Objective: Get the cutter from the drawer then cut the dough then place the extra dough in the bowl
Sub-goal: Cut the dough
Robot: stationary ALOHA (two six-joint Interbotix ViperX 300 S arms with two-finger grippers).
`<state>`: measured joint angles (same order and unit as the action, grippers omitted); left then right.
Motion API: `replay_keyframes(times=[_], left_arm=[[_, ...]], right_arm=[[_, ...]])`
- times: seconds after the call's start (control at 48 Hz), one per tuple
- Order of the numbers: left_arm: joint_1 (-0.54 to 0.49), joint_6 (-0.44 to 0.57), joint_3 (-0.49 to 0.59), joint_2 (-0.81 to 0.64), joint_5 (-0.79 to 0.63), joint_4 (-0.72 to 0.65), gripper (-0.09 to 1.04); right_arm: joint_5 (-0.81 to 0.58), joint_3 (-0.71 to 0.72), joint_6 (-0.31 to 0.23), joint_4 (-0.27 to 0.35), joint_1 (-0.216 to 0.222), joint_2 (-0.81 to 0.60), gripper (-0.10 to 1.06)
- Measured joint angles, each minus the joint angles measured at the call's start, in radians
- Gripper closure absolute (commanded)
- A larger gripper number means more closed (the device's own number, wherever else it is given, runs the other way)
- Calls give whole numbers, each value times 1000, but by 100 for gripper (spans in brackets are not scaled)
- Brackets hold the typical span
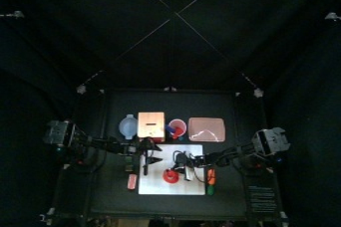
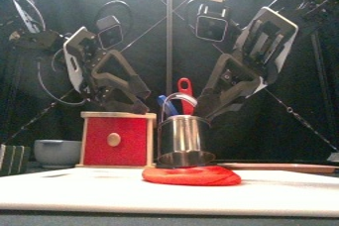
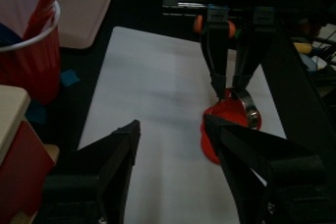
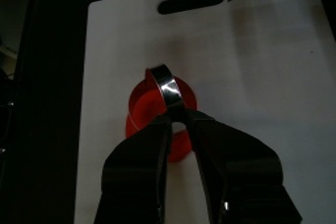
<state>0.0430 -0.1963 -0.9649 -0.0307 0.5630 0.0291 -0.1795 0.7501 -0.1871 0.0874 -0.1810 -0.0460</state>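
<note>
Cutting is the step in hand. The round metal cutter (image 2: 185,141) is out of the drawer and stands upright on the red dough (image 2: 192,177), which lies flat on the white cutting board (image 4: 276,90) near the front of the tabletop (image 1: 120,196). The right tool (image 4: 180,120) is drawn narrow on the cutter from above, gripping what looks like its wire handle. How deep the rim has gone into the dough cannot be told. The left tool (image 3: 178,147) hangs just beside the dough with its jaws spread wide, holding nothing.

The blue-grey bowl (image 2: 56,152) sits at the back left, beside the pale wooden box (image 2: 117,139) with its red drawer front. The red cup (image 3: 27,51) stands on the box's other side.

By my reading, the next move is to press the cutter straight down until it bites through, then lift it off cleanly so that the outer ring parts from the middle. The left tool is well placed to pinch that outer ring at its edge and carry it back to the bowl. The soft dough may cling to the cutter or to the board, so the lift wants to be slow.
</note>
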Motion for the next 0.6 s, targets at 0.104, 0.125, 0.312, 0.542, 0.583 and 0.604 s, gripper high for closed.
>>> replay_keyframes(times=[0.104,0.125,0.312,0.542,0.583,0.604], left_arm=[[0,0,-2,-2,0,0,5],[0,0,0,-2,0,2,5],[-2,0,-5,-2,-2,2,5],[0,0,-5,-2,-2,2,5],[0,2,-5,-2,0,0,5],[0,0,-5,-2,0,0,5]], right_arm=[[0,-5,0,0,0,0,36],[0,-3,0,0,0,0,36],[0,-6,0,0,-3,-5,36],[0,-8,0,0,-8,-9,36],[-2,-8,0,0,-8,-9,36],[0,-8,0,0,-8,-9,36]])
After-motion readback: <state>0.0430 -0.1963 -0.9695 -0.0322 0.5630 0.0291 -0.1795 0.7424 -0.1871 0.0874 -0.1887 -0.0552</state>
